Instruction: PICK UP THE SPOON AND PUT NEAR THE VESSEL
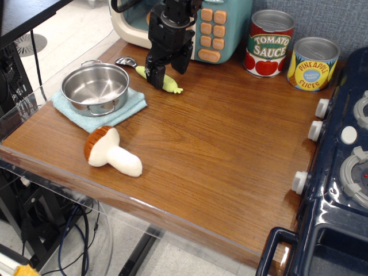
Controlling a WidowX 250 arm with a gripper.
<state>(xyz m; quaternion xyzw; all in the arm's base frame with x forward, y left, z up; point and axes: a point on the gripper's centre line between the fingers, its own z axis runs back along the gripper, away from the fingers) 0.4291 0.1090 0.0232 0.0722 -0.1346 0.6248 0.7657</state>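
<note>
The spoon (170, 85) lies at the back of the wooden table, just right of the steel vessel (98, 106). Its shiny bowl points left and its pale yellow-green handle runs to the right, ending in a nubby tip. My gripper (168, 68) is low over the middle of the handle with its fingers apart. The left finger (153, 75) hides part of the handle. The spoon rests on the table. The vessel is empty and stands on a light blue cloth (129, 107).
A plush mushroom (109, 150) lies in front of the cloth. A toy microwave (213, 26) stands right behind the gripper. Tomato sauce (270, 45) and pineapple (312, 64) cans stand at the back right. A toy stove (345, 161) fills the right edge.
</note>
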